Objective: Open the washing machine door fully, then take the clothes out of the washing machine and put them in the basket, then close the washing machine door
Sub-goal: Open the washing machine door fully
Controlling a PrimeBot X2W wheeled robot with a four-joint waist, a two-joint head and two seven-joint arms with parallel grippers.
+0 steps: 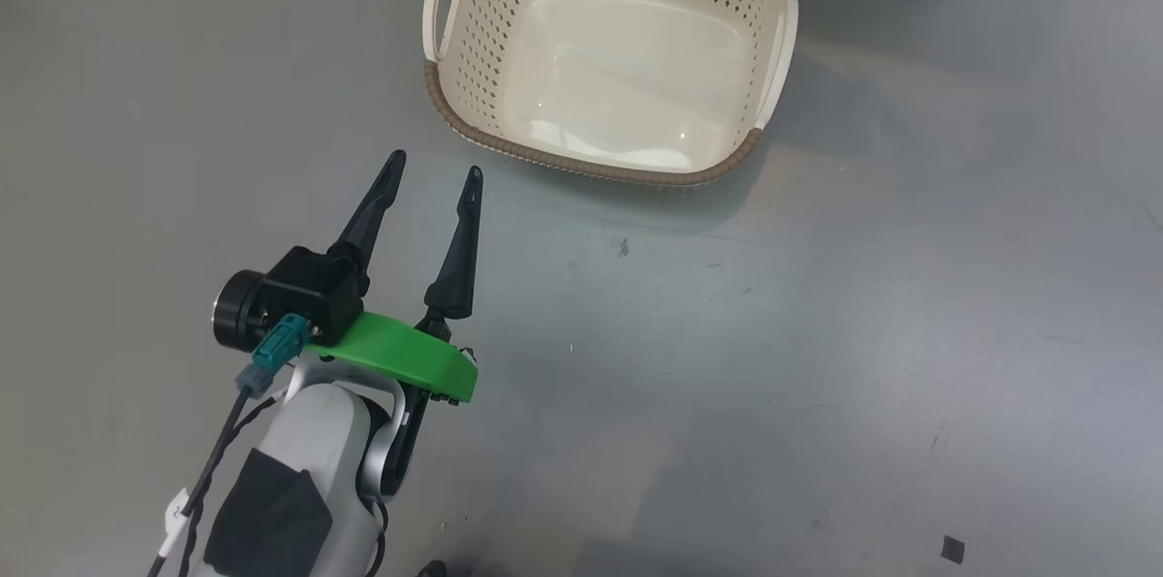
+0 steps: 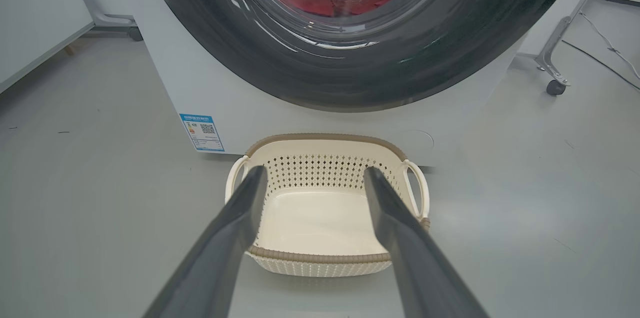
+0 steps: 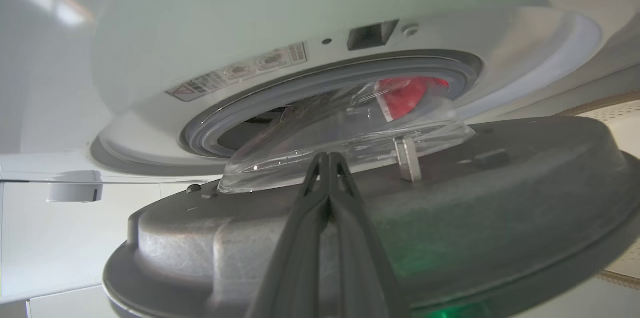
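While the right gripper [image 3: 327, 156] has its two fingers pressed together on nothing, it reads as a pushing tool rather than a grasp. The tips lie along the grey inner face of the washing machine door [image 3: 450, 198], at the foot of its glass bowl [image 3: 300, 147]. Contact with the face: cannot tell.

Door ajar, with a wedge of gap between it and the washing machine [image 3: 200, 22]. Judged step: swinging the door wide, not yet fully open.

Past the bowl are the grey gasket [image 3: 235, 110] and the drum mouth. The drum holds the clothes [image 3: 405, 95], red fabric seen through the glass. None are out.

Left gripper [image 1: 434, 165]: fingers spread wide, empty, hanging above the floor [image 1: 818, 332] just short of the basket [image 1: 472, 41] and pointing at it. Probably parked low to stay clear of the door, ready for the unloading.

Basket: upright on the floor, just in front of the machine and below the door. Empty, bare bottom showing. The spot makes sense, giving a short carry from drum mouth to basket.
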